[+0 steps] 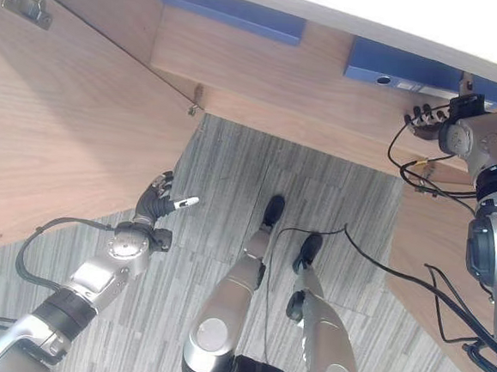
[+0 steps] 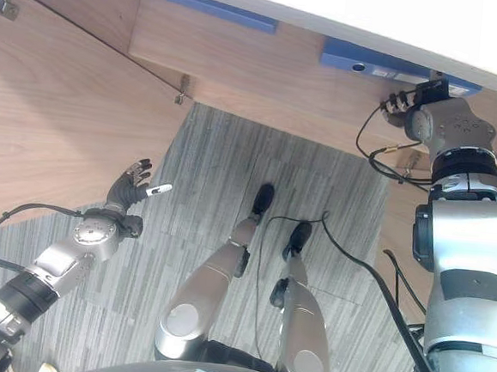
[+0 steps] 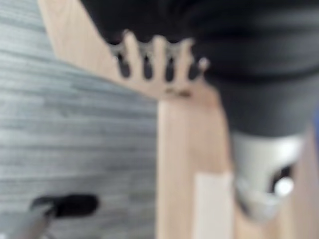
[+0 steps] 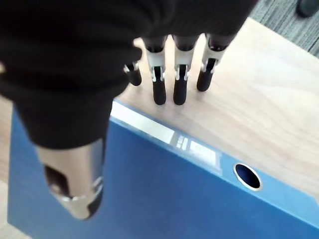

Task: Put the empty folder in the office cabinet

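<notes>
Right wrist view puts our right hand (image 4: 164,74) above the blue folder (image 4: 164,194), fingers straight and relaxed, thumb over its cover, gripping nothing. From the head, that folder lies flat on the cabinet shelf (image 1: 274,76) at two o'clock; another folder (image 1: 229,10) at twelve. Our left hand (image 1: 157,200) hangs open at eight o'clock by the door (image 1: 64,120)

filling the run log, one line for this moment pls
right robot hand: open, beside blue folder on cabinet shelf | left robot hand: open, idle by cabinet door
</notes>
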